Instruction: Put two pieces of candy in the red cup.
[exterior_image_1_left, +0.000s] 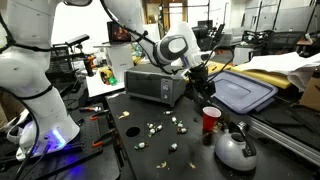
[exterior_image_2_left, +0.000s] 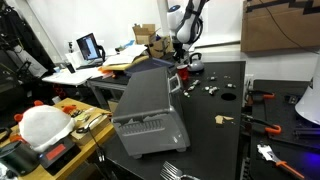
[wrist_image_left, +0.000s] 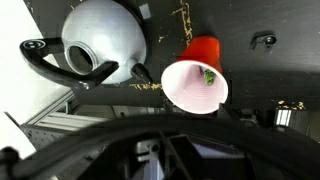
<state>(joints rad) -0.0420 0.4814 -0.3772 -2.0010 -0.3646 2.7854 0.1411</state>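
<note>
The red cup (exterior_image_1_left: 210, 120) stands upright on the dark table beside the grey kettle (exterior_image_1_left: 235, 149). My gripper (exterior_image_1_left: 202, 80) hangs just above the cup; its fingers are too dark and blurred to read. In the wrist view the red cup (wrist_image_left: 203, 50) lies right below the camera, white inside, with one small greenish lump (wrist_image_left: 208, 76) in it. Several pieces of candy (exterior_image_1_left: 151, 128) lie scattered on the table away from the cup, and some show in an exterior view (exterior_image_2_left: 211, 90). The cup is visible below the gripper (exterior_image_2_left: 184, 60) there.
The kettle (wrist_image_left: 100, 40) sits close beside the cup, handle toward the table edge. A grey toaster oven (exterior_image_1_left: 155, 85) stands at the back, with a blue tray lid (exterior_image_1_left: 243, 92) beside it. A tan scrap (exterior_image_2_left: 222, 120) lies on the table. Tools lie near the edge (exterior_image_2_left: 262, 98).
</note>
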